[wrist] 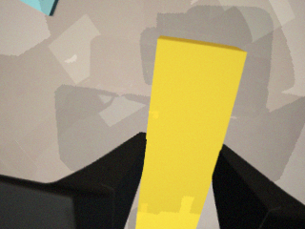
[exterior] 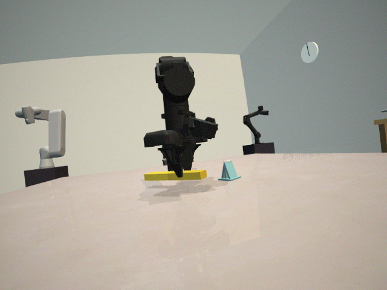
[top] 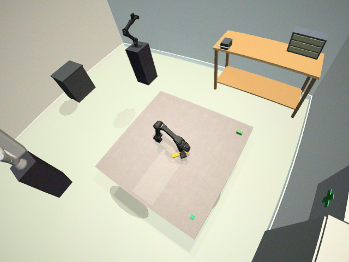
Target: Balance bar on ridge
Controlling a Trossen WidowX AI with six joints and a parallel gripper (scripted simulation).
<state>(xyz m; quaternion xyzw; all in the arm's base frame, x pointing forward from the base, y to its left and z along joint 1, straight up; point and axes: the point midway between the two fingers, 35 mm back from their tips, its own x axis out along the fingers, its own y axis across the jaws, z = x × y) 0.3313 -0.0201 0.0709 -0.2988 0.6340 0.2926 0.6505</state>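
Pinkish tabletop [top: 208, 169] [exterior: 124, 237] [wrist: 29, 72] below, black claw [top: 183, 152] [exterior: 182, 174] [wrist: 180, 146] pinching the yellow bar [top: 175, 155] [exterior: 190, 175] [wrist: 191, 110], teal ridge [exterior: 229, 170] [wrist: 42, 5] standing near the claw, bar seemingly just off the surface.

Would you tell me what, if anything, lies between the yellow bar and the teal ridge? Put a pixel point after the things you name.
In the exterior view, only bare tabletop [exterior: 213, 177] shows between the yellow bar [top: 175, 155] [exterior: 156, 176] [wrist: 191, 119] and the teal ridge [exterior: 230, 170] [wrist: 44, 5].

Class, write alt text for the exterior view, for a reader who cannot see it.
A black robot arm's gripper grips a yellow bar above a pinkish table. Beside it stands a small turquoise ridge. Other arms and a wall clock appear behind.
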